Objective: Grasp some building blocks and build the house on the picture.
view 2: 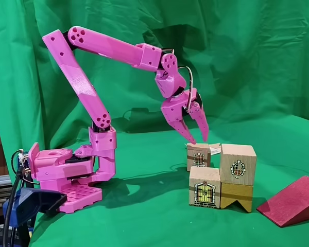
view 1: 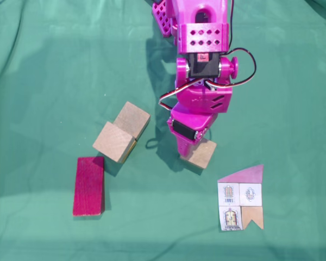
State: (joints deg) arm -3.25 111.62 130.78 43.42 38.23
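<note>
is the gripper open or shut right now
Open: in a fixed view the gripper shows its two fingers spread apart above a wooden block, gripping nothing.

No words, brand names or numbers can be read anywhere. The only markings are small drawings: on the card (view 1: 240, 198) just beside the gripper (view 1: 186, 153), tiny window and door pictures sit on its white squares (lettering under them is too small to read), and similar window and door drawings mark the faces of the blocks (view 2: 221, 175) below the gripper in the side fixed view.

End effector (view 1: 191, 152) hides part of cube (view 1: 201, 154); arm base cut off at top edge.
</note>
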